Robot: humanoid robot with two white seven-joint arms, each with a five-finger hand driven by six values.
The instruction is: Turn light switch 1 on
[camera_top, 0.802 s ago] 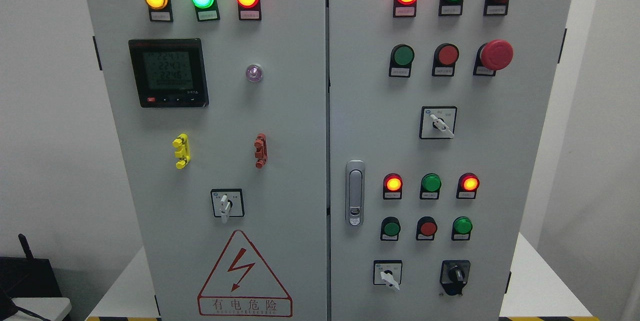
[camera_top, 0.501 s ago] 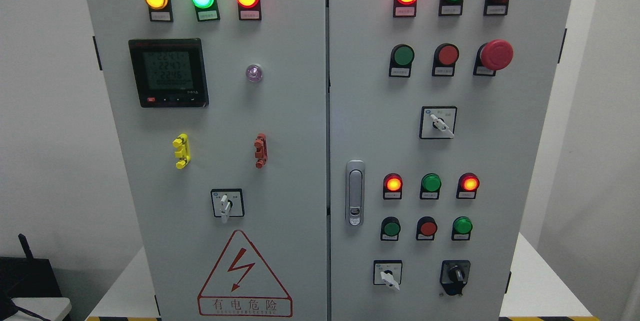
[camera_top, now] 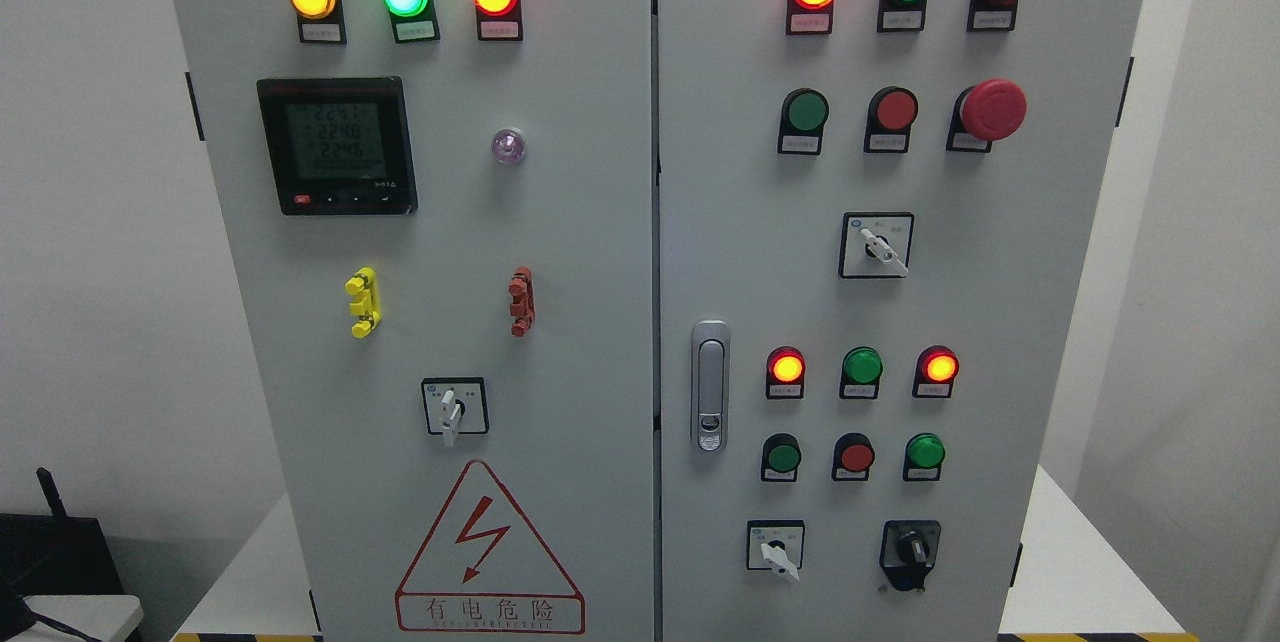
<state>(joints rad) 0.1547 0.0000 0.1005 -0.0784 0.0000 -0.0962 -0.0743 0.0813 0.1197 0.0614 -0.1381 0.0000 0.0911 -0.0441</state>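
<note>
I see no robot hand, so cannot tell its state | grey cabinet (camera_top: 560,222) fills view | black rotary switch (camera_top: 910,550) bottom right | door handle (camera_top: 710,385) centre

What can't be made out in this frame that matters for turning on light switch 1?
- Head view, label plates such as the one under the green button: print too small to read, so which control is light switch 1 cannot be told.
- Head view, both hands: out of frame, so their state is unknown.
- Head view, meter: digits blurred, only partly legible.
- Head view, black device: cut off by the lower left edge.
</note>
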